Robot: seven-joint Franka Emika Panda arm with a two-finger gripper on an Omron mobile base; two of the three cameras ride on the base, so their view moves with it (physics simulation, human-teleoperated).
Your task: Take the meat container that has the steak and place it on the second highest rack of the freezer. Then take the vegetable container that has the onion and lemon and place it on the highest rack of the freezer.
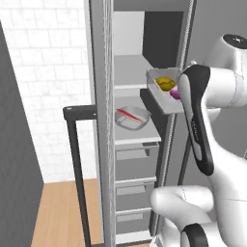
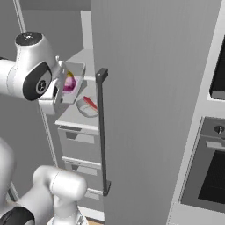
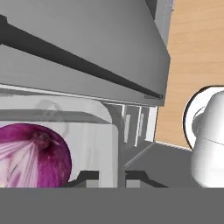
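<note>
Hand view: pincer (image 3: 111,176) clamps vegetable container (image 3: 105,144) rim.

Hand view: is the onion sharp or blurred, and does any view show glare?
Hand view: the onion is sharp, cut off by the frame edge. Left base view: flat, even light, no glare on the freezer. Right base view: likewise, soft shading only.

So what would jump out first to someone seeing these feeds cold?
The shallow grey vegetable container with a yellow lemon and purple onion, gripped by the robot's dark two-finger gripper at the tall grey freezer's open front by its flat light-grey highest rack. Below, the round grey meat container with the red steak sits on the second shelf.
</note>
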